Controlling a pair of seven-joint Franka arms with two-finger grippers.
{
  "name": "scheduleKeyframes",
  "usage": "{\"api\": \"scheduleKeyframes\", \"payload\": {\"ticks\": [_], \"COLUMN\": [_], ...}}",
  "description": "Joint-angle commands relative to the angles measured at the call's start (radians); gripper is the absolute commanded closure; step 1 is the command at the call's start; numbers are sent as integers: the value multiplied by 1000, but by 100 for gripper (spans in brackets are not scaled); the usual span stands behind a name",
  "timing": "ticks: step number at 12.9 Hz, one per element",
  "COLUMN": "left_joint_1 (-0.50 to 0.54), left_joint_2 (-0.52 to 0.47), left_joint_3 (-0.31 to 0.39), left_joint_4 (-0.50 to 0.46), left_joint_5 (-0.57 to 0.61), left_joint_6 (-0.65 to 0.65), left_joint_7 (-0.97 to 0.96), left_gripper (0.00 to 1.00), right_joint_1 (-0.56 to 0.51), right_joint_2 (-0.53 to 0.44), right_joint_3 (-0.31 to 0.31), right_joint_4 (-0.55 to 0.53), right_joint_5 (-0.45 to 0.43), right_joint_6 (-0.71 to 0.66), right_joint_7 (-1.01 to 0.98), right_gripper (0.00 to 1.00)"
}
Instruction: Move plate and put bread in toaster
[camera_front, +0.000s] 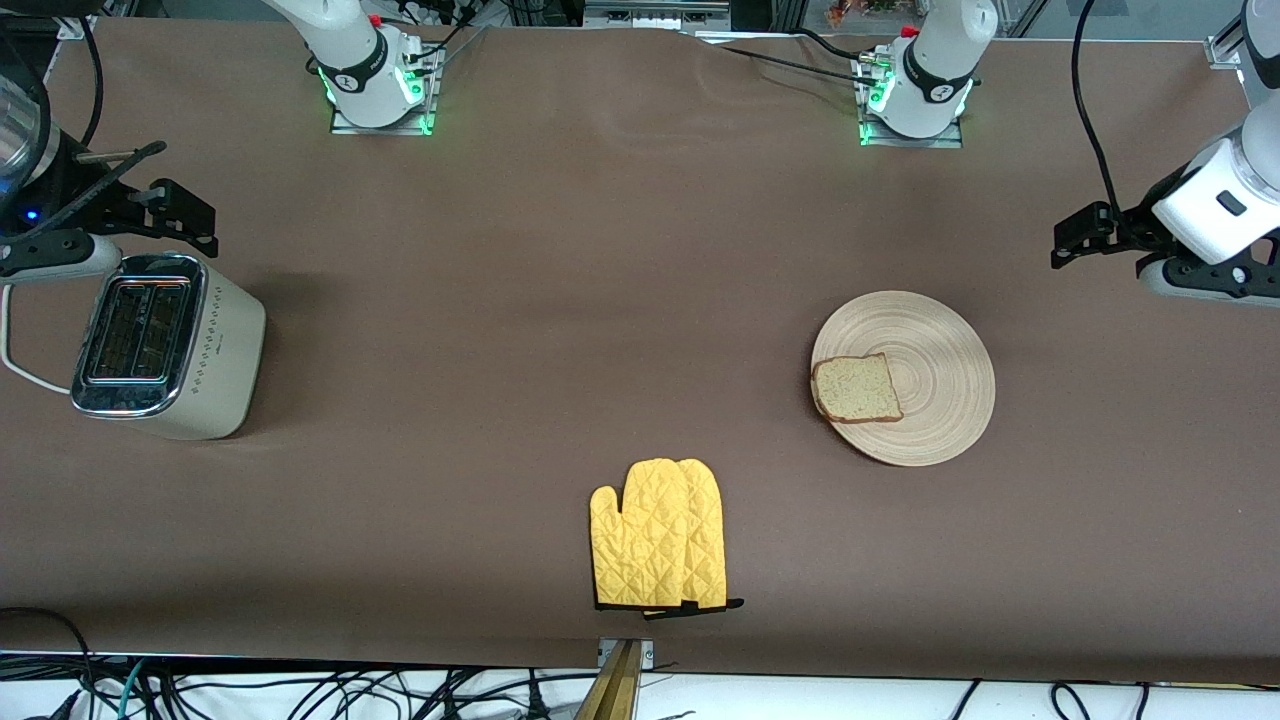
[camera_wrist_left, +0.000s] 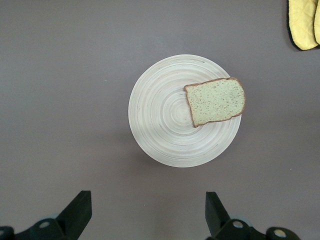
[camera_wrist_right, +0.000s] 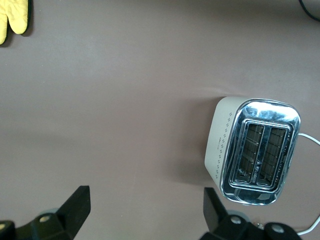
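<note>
A: Status on plate (camera_front: 930, 400) and bread (camera_front: 857, 389)?

B: Plate flat on table (camera_front: 600, 300), toward left arm's end. Bread lying on it, pushed to the rim facing right arm's end, one corner overhanging. Probably handy: exposed crust edge gives fingers something to pinch w/o scraping wood.

A: Toaster (camera_front: 165, 345)?

B: Way off at right arm's end, well apart from plate. Upright, both slots up and empty, cord trailing off table edge. Explains "move plate" first, likely: bread sits in left arm's zone, slots in right arm's.

A: Grippers?

B: Left gripper (camera_front: 1085, 238) up in air over bare table past plate's rim, fingers spread wide, nothing between. Same in left wrist view (camera_wrist_left: 145, 210): plate (camera_wrist_left: 170, 140) and bread (camera_wrist_left: 216, 101) below, untouched. Right gripper (camera_front: 175, 215) hanging high above toaster's top, also fully released, empty; right wrist view (camera_wrist_right: 142, 207) looking down on toaster (camera_wrist_right: 252, 150).

A: Anything else around?

B: Yellow oven mitt (camera_front: 660, 548) nearer front camera, between the two ends. Not in any obvious path.

A: Progress?

B: Nothing gripped yet, by the look. Left arm moving, right arm parked, waiting.
</note>
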Motion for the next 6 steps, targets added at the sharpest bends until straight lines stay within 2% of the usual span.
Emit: {"api": "scheduleKeyframes", "payload": {"ticks": [1, 4, 6], "left_joint_1": [38, 89, 112], "left_joint_2": [28, 62, 69], "left_joint_3": [3, 2, 3], "left_joint_4": [26, 31, 29], "left_joint_5": [-27, -114, -155], "left_joint_6": [-18, -19, -33], "left_joint_7": [3, 9, 104], "left_gripper": [0, 0, 0], "right_joint_1": [-4, -4, -4], "right_joint_2": [-5, -5, -5], "right_joint_3": [1, 1, 1], "right_joint_4": [13, 13, 13], "right_joint_5": [12, 12, 12], "right_joint_6": [-16, -16, -15], "right_joint_7": [-6, -6, -3], "right_gripper": [0, 0, 0]}}
